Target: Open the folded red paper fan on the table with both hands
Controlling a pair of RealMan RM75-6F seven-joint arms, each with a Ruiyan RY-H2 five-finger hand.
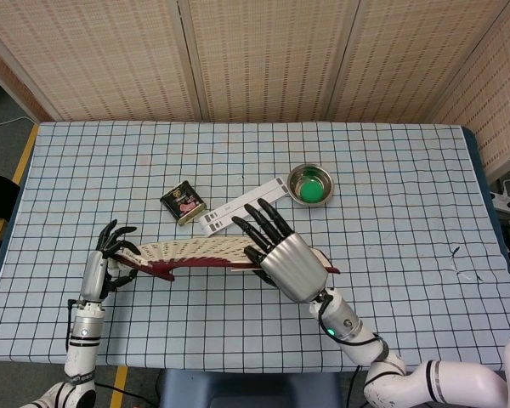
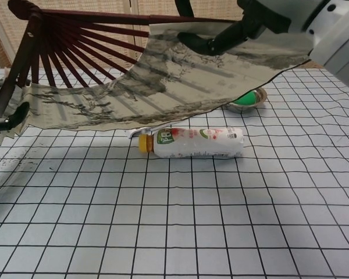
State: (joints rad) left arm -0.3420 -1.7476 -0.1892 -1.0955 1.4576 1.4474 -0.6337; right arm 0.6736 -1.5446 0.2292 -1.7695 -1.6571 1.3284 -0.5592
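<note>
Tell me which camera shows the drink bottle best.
The chest view. There the bottle lies on its side on the checked table in plain sight, orange cap to the left, just below the opened fan. In the head view the bottle cannot be made out; the fan and the right hand cover that spot.
</note>
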